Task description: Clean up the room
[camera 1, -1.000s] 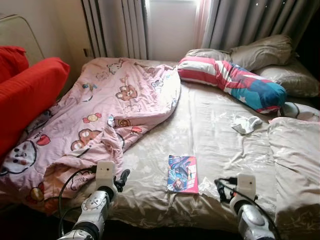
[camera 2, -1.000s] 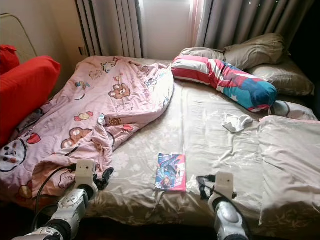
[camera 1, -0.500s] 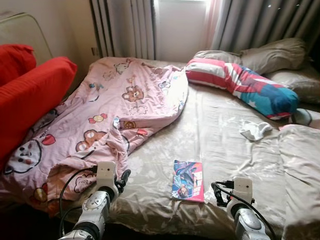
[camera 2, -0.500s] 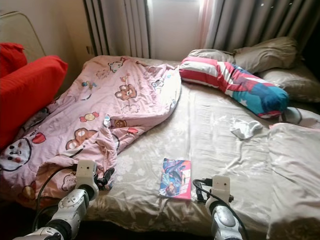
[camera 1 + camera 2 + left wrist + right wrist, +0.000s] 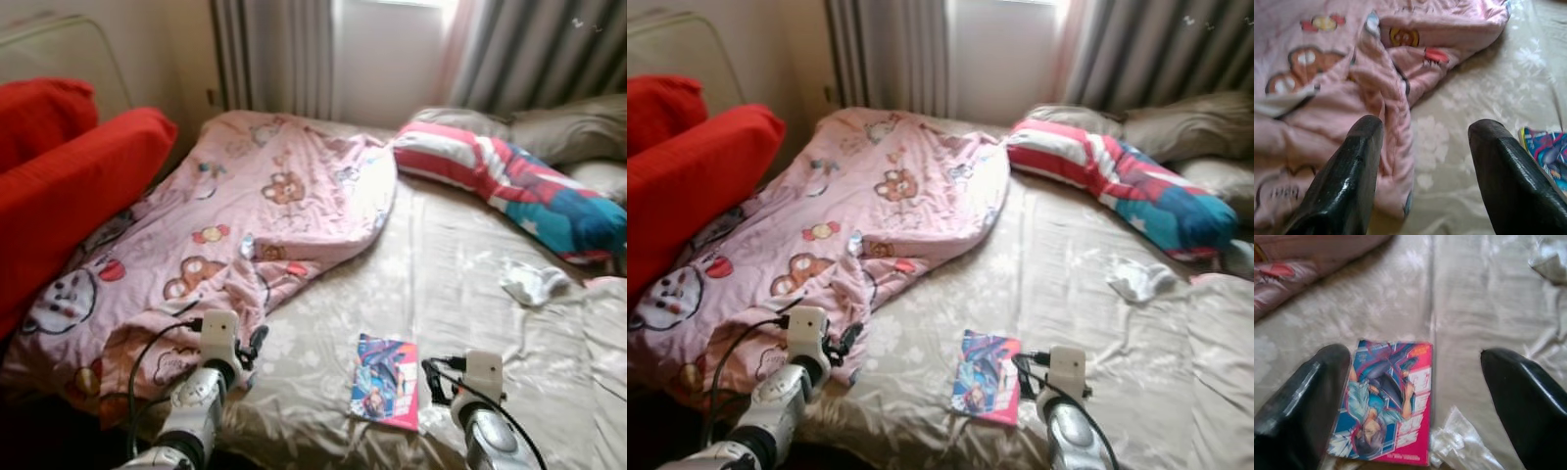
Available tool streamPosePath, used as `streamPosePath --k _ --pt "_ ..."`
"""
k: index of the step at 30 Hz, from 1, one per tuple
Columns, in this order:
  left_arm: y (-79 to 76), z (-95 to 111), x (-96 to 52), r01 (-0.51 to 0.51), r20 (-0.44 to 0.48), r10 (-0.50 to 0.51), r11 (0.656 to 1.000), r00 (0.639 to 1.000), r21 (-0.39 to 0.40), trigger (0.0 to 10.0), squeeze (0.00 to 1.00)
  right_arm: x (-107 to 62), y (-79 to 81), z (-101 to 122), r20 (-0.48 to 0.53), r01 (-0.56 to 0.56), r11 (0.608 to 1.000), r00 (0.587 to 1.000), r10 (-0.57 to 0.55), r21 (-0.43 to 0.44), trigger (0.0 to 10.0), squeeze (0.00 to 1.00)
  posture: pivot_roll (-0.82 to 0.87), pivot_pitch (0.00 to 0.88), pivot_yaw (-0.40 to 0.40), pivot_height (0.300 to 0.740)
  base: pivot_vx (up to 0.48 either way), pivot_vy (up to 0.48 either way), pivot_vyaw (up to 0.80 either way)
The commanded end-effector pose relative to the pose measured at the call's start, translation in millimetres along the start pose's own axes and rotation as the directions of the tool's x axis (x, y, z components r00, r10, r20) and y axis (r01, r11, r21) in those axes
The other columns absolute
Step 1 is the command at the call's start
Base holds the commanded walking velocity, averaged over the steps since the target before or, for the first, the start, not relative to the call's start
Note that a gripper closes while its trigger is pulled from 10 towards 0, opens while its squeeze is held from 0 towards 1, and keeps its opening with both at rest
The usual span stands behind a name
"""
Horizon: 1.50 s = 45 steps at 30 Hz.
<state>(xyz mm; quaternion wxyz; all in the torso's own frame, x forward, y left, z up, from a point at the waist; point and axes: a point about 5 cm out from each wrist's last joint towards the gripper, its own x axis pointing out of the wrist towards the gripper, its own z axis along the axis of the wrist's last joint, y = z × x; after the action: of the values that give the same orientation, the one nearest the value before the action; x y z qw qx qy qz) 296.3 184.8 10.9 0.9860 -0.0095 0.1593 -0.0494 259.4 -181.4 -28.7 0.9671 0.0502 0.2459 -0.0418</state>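
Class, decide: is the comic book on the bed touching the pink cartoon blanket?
Apart. The left eye view shows the comic book lying on bare beige sheet, with a stretch of sheet between it and the pink blanket.

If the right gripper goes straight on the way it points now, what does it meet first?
Most likely the bare bed sheet beyond the comic book, which lies flat on the bed sheet just ahead of the open right gripper, nearer one finger than the other. A crumpled clear wrapper lies beside it. Depth is hard to judge.
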Motion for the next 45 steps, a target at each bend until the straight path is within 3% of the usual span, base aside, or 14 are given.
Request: streamPosePath --k 1,10,16,20,26,32,45 --pt "-11.1 4.0 4.2 0.029 0.014 -0.029 1.000 0.999 -0.007 10.0 0.00 -3.5 -14.4 -4.6 -0.015 0.044 0.999 0.999 -0.044 0.005 10.0 0.00 -0.05 0.029 -0.027 0.740 0.000 0.000 0.00" --pt "-5.0 9.5 5.2 0.039 0.026 -0.039 0.999 0.999 0.000 10.0 0.00 -4.6 -10.4 -8.1 -0.018 0.046 0.998 0.999 -0.045 0.043 10.0 0.00 -0.07 0.091 0.002 0.740 0.000 0.000 -0.50" --pt "-6.7 15.7 7.4 0.037 0.060 -0.037 0.999 0.998 -0.013 10.0 0.00 3.6 -15.5 17.9 0.074 0.048 0.998 0.996 -0.051 0.034 10.0 0.00 -0.07 0.129 -0.002 0.740 0.000 0.000 -0.49" --pt "-6.7 18.1 6.6 0.025 0.095 -0.022 0.999 0.995 -0.029 10.0 0.00 3.4 -17.7 20.6 0.094 0.041 0.999 0.995 -0.043 0.028 10.0 0.00 -0.06 0.136 -0.017 0.740 0.000 0.000 0.00" --pt "1.7 26.9 4.0 -0.034 0.181 0.048 0.996 0.982 -0.081 10.0 0.00 6.9 -15.4 39.1 0.176 -0.003 1.000 0.984 0.006 -0.020 10.0 0.00 -0.05 0.143 -0.045 0.740 0.000 0.000 0.00" --pt "4.1 31.3 0.5 -0.075 0.241 0.099 0.992 0.965 -0.106 10.0 0.00 9.0 0.2 61.8 0.287 -0.096 0.990 0.950 0.123 -0.107 10.0 0.00 -0.03 0.160 -0.076 0.740 0.000 0.000 0.00" --pt "2.4 23.2 -11.8 -0.064 0.278 0.086 0.994 0.957 -0.087 10.0 0.00 0.8 20.0 58.2 0.346 -0.138 0.982 0.922 0.176 -0.131 10.0 0.00 -0.03 0.151 -0.069 0.740 0.000 0.000 0.00"
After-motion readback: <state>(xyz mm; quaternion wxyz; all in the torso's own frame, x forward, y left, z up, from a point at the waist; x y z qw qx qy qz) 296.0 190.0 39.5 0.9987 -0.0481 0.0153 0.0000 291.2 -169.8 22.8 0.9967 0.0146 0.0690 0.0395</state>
